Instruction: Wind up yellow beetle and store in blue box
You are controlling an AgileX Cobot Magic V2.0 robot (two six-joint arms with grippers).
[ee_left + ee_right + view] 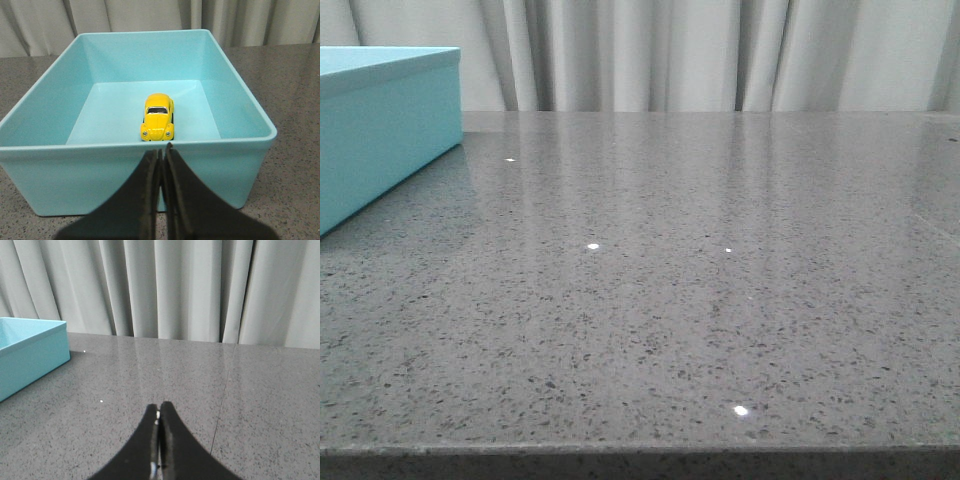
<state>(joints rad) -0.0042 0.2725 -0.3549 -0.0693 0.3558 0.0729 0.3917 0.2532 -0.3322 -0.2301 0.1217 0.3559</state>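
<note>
Table: grey speckled stone, polished, glare spots and curtain reflections. Box: matte turquoise, rectangular, straight rim, open top, sitting on the table's left side. Beetle: glossy yellow, rounded body, dark windscreen, two round headlights, upright on the box floor about mid-width, nose toward the near wall.

Only the left wrist view shows the beetle and the box interior. Front view gets just the box's outer corner; right wrist view a box corner and bare table.

Left gripper: fingers pressed together, empty, outside the near wall. Right gripper: closed too, empty, over the table.
</note>
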